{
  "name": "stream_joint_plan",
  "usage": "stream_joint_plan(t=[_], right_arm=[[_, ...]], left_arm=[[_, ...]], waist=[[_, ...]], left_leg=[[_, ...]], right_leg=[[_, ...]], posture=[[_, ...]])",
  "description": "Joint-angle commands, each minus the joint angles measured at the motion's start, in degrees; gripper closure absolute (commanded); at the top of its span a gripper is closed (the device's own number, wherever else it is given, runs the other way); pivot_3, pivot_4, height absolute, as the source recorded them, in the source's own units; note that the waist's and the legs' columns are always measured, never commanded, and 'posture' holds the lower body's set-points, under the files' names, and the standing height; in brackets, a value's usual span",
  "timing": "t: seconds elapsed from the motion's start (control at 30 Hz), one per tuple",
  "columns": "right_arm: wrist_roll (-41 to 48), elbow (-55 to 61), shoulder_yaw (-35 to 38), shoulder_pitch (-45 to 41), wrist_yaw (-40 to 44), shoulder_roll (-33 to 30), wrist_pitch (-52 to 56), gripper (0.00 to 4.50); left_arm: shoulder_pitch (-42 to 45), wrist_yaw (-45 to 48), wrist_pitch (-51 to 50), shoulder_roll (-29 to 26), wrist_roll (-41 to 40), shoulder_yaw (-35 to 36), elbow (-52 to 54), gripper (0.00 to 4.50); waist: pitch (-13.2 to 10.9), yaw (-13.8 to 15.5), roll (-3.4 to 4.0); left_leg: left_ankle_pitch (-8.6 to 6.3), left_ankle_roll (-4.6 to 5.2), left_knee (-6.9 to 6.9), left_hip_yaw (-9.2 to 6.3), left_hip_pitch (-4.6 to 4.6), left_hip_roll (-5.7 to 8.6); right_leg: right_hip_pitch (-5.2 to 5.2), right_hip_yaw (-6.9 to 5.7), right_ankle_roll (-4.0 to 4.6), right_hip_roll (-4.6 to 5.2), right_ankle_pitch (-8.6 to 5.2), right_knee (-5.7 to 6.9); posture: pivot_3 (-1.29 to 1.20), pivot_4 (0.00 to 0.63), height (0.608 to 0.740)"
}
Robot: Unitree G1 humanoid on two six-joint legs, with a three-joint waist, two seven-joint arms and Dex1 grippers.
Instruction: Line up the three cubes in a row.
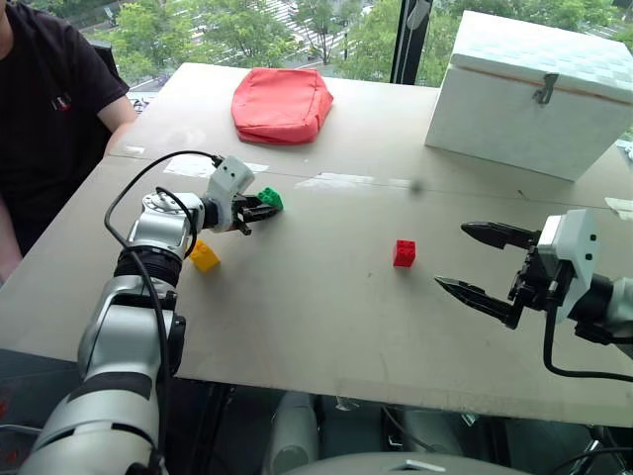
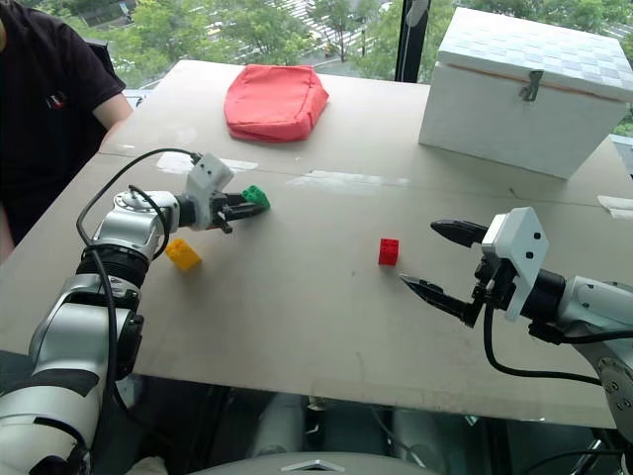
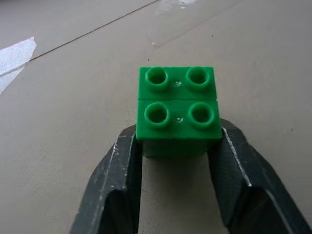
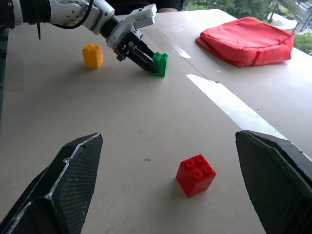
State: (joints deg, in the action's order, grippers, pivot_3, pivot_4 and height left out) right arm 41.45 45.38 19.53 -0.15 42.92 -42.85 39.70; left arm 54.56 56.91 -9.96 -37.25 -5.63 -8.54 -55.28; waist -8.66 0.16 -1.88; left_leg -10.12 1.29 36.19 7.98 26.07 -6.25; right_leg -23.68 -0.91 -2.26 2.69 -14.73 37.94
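Left pincer (image 1: 259, 210) clamped on the small green studded plastic brick (image 1: 270, 198), its two black fingers pressing the brick's opposite side walls; the brick sits on the flat beige surface (image 1: 326, 327), far left of centre. The grip low on the smooth vertical faces leaves the four round top studs free, presumably so the brick can be carried into line with the others. Small yellow studded plastic brick (image 1: 204, 255) rests just beside the left forearm, nearer the robot. Small red studded plastic brick (image 1: 405, 252) stands alone mid-surface, well apart from both. Right pincer (image 1: 479, 262) hovers to the right of the red brick, its textured, tapered black fingers spread wide with nothing between them, probably clearing the way. Behind: a soft red fabric pouch (image 1: 282, 103) and a rigid white latched box (image 1: 534, 91). No row is formed yet.
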Motion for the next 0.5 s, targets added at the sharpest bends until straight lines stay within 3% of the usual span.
stream_joint_plan(t=[0.03, 0.23, 0.37, 0.5], right_arm=[[1.47, 3.42, 3.50, 1.92, -1.53, -1.00, -0.69, 0.00], [3.15, 5.28, 7.18, 7.43, -1.36, -1.70, -1.09, 0.00], [2.38, 4.95, 10.10, 11.78, 0.02, -1.55, -3.30, 0.00], [-0.16, 3.05, 12.26, 16.85, 3.25, -0.75, -7.85, 0.00]], left_arm=[[2.34, 5.30, 5.92, 0.03, 1.41, 0.39, -1.39, 3.21], [-1.27, 25.38, 3.62, 0.86, -2.02, -3.16, 15.65, 3.21], [-2.53, 27.61, 2.30, 4.16, -0.54, -6.29, 21.29, 3.21], [-0.93, 27.44, 5.56, 7.77, 2.77, -9.21, 17.08, 3.21]], waist=[[0.00, 0.35, 0.00], [0.01, 0.77, -0.01], [0.02, 0.70, 0.01], [0.03, 0.67, 0.04]], left_leg=[[0.00, 0.00, 0.04, -0.06, 0.01, 0.00], [0.00, 0.01, 0.16, -0.32, 0.18, 0.00], [0.00, 0.02, 0.29, -0.52, 0.28, 0.03], [0.01, 0.02, 0.35, -0.68, 0.26, 0.03]], right_leg=[[0.03, -0.05, 0.00, 0.00, 0.00, 0.00], [0.10, -0.26, 0.01, 0.01, 0.00, 0.00], [0.15, -0.42, 0.00, 0.01, 0.00, 0.02], [0.24, -0.55, -0.01, -0.03, -0.01, 0.04]], posture=[[0.00, 0.150, 0.740], [0.00, 0.150, 0.740], [0.00, 0.150, 0.740], [0.00, 0.150, 0.740]])
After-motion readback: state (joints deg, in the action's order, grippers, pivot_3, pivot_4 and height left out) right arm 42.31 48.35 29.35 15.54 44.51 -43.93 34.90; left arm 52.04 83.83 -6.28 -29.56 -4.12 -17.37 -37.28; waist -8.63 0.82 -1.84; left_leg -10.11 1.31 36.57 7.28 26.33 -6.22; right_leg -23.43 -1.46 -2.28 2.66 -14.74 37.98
